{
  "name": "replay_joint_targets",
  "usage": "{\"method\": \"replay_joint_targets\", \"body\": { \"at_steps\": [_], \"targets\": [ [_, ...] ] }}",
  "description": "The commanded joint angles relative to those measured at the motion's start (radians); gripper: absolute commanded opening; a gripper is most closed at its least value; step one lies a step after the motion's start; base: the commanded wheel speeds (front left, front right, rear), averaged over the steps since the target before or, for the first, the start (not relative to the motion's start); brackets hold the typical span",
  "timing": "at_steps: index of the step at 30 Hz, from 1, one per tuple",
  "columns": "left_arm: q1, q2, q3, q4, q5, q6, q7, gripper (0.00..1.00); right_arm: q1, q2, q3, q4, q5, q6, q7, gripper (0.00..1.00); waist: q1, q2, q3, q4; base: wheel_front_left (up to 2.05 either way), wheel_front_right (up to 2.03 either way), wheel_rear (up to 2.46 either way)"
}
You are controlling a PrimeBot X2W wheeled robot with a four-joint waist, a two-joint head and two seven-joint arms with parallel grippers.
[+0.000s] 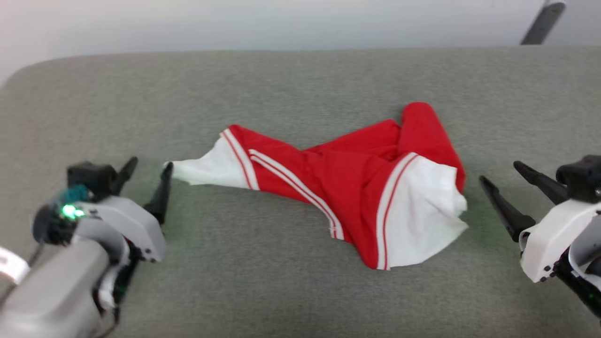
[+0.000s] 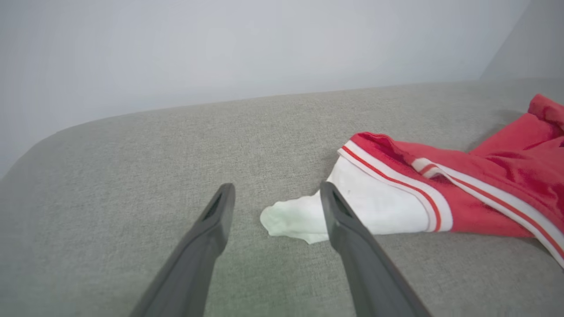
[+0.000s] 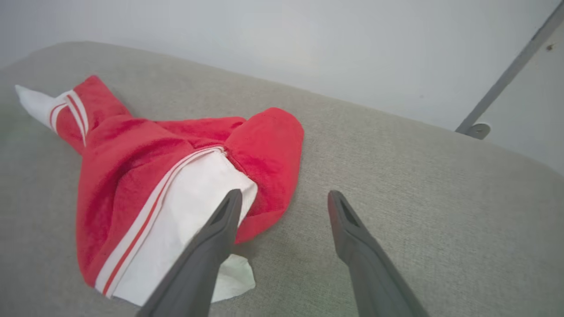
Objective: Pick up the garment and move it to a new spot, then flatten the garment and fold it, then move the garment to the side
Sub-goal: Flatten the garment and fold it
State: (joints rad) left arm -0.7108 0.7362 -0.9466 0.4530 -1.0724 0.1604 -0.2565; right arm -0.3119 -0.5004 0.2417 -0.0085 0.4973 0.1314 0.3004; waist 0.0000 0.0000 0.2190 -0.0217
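The garment (image 1: 347, 188), a red T-shirt with white sleeves and striped trim, lies crumpled and stretched sideways on a grey fabric surface (image 1: 281, 94). My left gripper (image 1: 150, 165) is open at the shirt's left end. In the left wrist view the white sleeve tip (image 2: 291, 218) rests on the surface between the spread fingers of the left gripper (image 2: 277, 188), and nothing grips it. My right gripper (image 1: 500, 172) is open just right of the shirt's other white sleeve (image 1: 422, 211). In the right wrist view the right gripper (image 3: 284, 196) hovers beside the garment (image 3: 132, 167), with one finger over the white sleeve.
The grey surface has a rounded corner at the far left (image 1: 28, 70) and ends at a pale wall behind. A dark slanted bar (image 1: 542, 23) stands beyond the far right edge; the right wrist view also shows the bar (image 3: 506, 75). Bare cushion surrounds the shirt.
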Motion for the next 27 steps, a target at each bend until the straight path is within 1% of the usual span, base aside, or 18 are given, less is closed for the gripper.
{"method": "replay_joint_targets", "body": {
  "at_steps": [1, 3, 5, 8, 9, 10, 13, 16, 20, 23, 24, 25, 27],
  "targets": [
    [0.044, -0.025, 0.034, -0.037, 0.036, 0.029, -0.007, 1.00, -0.023, -0.031, 0.021, -0.010, 0.030, -0.001, 0.050, 1.00, 0.0000, 0.0000, -0.001, 0.053, 0.00, 0.00, 0.00],
    [0.099, -0.060, 0.125, -0.112, 0.116, 0.069, -0.009, 1.00, -0.044, -0.068, 0.047, -0.017, 0.070, -0.001, 0.114, 1.00, 0.0000, 0.0000, 0.004, 0.074, 0.00, 0.00, 0.00],
    [0.190, -0.104, 0.234, -0.179, 0.195, 0.090, -0.009, 1.00, -0.061, -0.098, 0.070, -0.021, 0.116, -0.001, 0.183, 1.00, 0.0000, 0.0000, 0.011, 0.094, 0.00, 0.00, 0.00],
    [0.307, -0.190, 0.382, -0.278, 0.324, 0.089, -0.009, 1.00, -0.093, -0.137, 0.092, -0.022, 0.181, -0.001, 0.295, 1.00, 0.0000, 0.0000, 0.024, 0.117, 0.00, 0.00, 0.00],
    [0.345, -0.217, 0.426, -0.305, 0.366, 0.080, -0.009, 1.00, -0.105, -0.148, 0.102, -0.027, 0.198, -0.001, 0.333, 1.00, 0.0000, 0.0000, 0.030, 0.124, 0.00, 0.00, 0.00],
    [0.386, -0.249, 0.465, -0.325, 0.399, 0.069, -0.009, 1.00, -0.115, -0.149, 0.105, -0.026, 0.220, -0.001, 0.366, 1.00, 0.0000, 0.0000, 0.033, 0.130, 0.00, 0.00, 0.00],
    [0.474, -0.338, 0.586, -0.384, 0.490, 0.013, -0.008, 1.00, -0.148, -0.155, 0.103, -0.020, 0.268, -0.001, 0.462, 1.00, 0.0000, 0.0000, 0.047, 0.147, 0.00, 0.00, 0.00],
    [0.523, -0.418, 0.664, -0.395, 0.556, -0.055, -0.007, 1.00, -0.170, -0.145, 0.098, -0.006, 0.291, -0.001, 0.542, 1.00, 0.0000, 0.0000, 0.058, 0.164, 0.00, 0.00, 0.00],
    [0.553, -0.488, 0.738, -0.361, 0.616, -0.133, -0.007, 1.00, -0.190, -0.137, 0.097, 0.006, 0.267, -0.001, 0.599, 1.00, 0.0000, 0.0000, 0.064, 0.178, 0.00, 0.00, 0.00],
    [0.560, -0.530, 0.792, -0.343, 0.651, -0.176, -0.007, 1.00, -0.182, -0.128, 0.087, 0.011, 0.249, -0.001, 0.622, 1.00, 0.0000, 0.0000, 0.066, 0.182, 0.00, 0.00, 0.00],
    [0.560, -0.530, 0.792, -0.343, 0.651, -0.176, -0.007, 1.00, -0.182, -0.128, 0.087, 0.011, 0.249, -0.001, 0.622, 1.00, 0.0000, 0.0000, 0.066, 0.182, 0.00, 0.00, 0.00],
    [0.561, -0.555, 0.824, -0.333, 0.673, -0.200, -0.007, 1.00, -0.169, -0.124, 0.087, 0.009, 0.241, -0.001, 0.636, 1.00, 0.0000, 0.0000, 0.067, 0.184, 0.00, 0.00, 0.00],
    [0.560, -0.578, 0.853, -0.327, 0.690, -0.223, -0.007, 1.00, -0.165, -0.124, 0.088, 0.004, 0.230, -0.001, 0.646, 1.00, 0.0000, 0.0000, 0.071, 0.182, 0.00, 0.00, 0.00]
  ]
}}
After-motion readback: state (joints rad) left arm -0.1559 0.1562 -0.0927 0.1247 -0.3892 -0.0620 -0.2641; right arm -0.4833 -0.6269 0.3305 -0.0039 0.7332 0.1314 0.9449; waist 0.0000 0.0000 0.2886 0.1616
